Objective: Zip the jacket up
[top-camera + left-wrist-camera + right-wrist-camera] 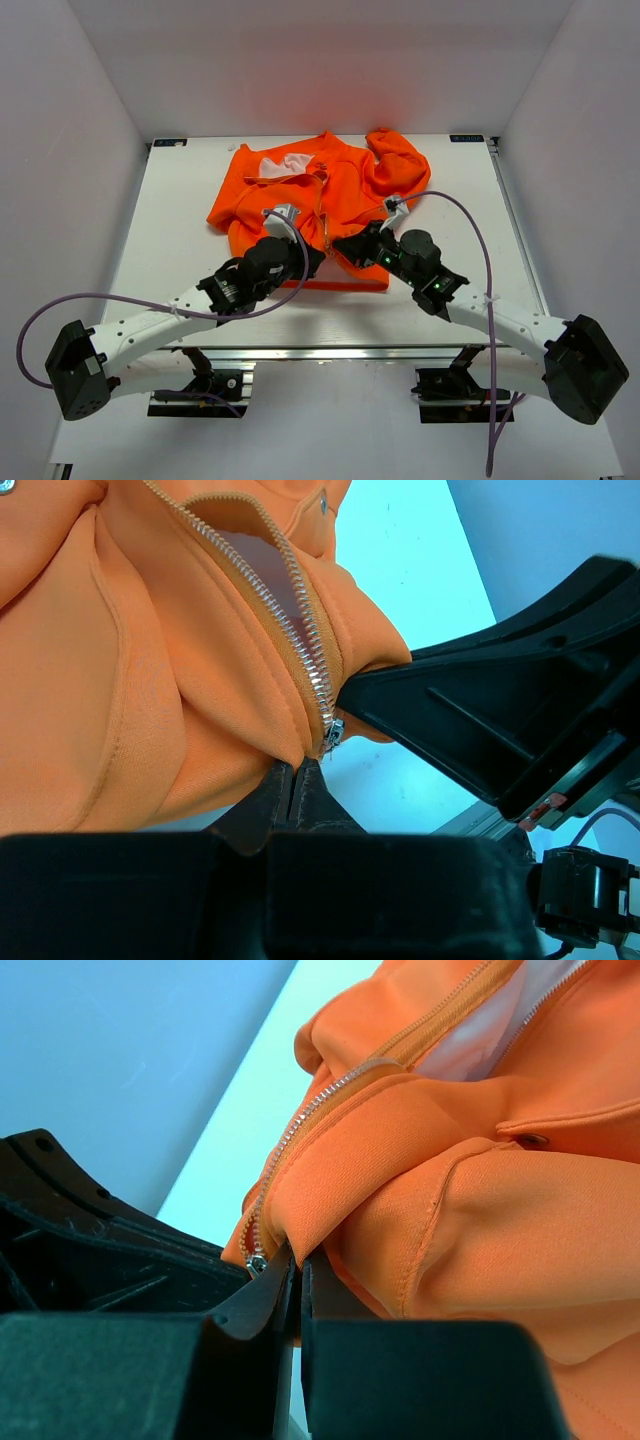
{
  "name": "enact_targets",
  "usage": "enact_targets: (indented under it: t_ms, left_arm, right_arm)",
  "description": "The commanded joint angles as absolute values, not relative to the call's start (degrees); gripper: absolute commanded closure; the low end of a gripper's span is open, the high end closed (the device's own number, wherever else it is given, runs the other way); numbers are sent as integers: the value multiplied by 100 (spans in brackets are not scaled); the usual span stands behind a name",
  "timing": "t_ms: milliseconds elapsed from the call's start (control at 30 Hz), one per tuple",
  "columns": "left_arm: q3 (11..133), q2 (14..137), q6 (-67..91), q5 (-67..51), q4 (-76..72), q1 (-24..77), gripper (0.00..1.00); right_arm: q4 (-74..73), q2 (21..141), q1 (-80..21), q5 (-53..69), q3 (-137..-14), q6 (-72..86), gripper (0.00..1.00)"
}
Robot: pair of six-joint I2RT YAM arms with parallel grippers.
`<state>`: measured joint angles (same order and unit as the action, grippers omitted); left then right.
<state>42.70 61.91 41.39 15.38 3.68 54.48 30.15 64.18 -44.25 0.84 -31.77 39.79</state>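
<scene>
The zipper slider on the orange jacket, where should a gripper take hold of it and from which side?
Likely the small silver slider at the zipper's low end by the hem. Pinch it sideways, coming from the hem side: the open teeth run away from it up the jacket, and the left gripper and right gripper hold fabric beside it.

From above and behind the arm bases we look down and forward over the whole white surface, seeing the jacket from well off, at the far middle. Our left wrist camera sits tight against the jacket's lower hem, looking past the left gripper up along the zipper. Our right wrist camera is just as close, looking past the right gripper at the same hem from the opposite side. Both wrist views share the zipper's bottom end, and each catches the other gripper beside it.
</scene>
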Motion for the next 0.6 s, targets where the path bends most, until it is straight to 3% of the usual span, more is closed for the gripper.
enact_targets:
  t_ms: [0,33,67,100,267,467,567]
  left_arm:
    - [4210,6100,4122,1037,897,5546,100]
    - [4236,6108,4139,1159,896,5546,100]
    - [4271,6117,4148,1212,896,5546,100]
    - [4341,6135,4157,1256,862,5546,100]
    - [4535,6257,4254,1441,721,5546,100]
    - [4834,6407,4473,1442,729,5546,100]
    - [4930,6477,4614,1424,782,5546,100]
  right_arm:
    - [2896,6486,-4351,156,-4006,3789,100]
    - [2709,6530,-4351,324,-4034,3745,100]
    - [2550,6556,-4351,395,-4034,3605,95]
    - [2384,6574,-4351,465,-4017,3577,84]
    - [1566,6495,-4351,835,-3867,3226,65]
    - [522,6249,-4351,686,-4182,2883,52]
    - [11,6118,-4351,466,-4402,2690,41]
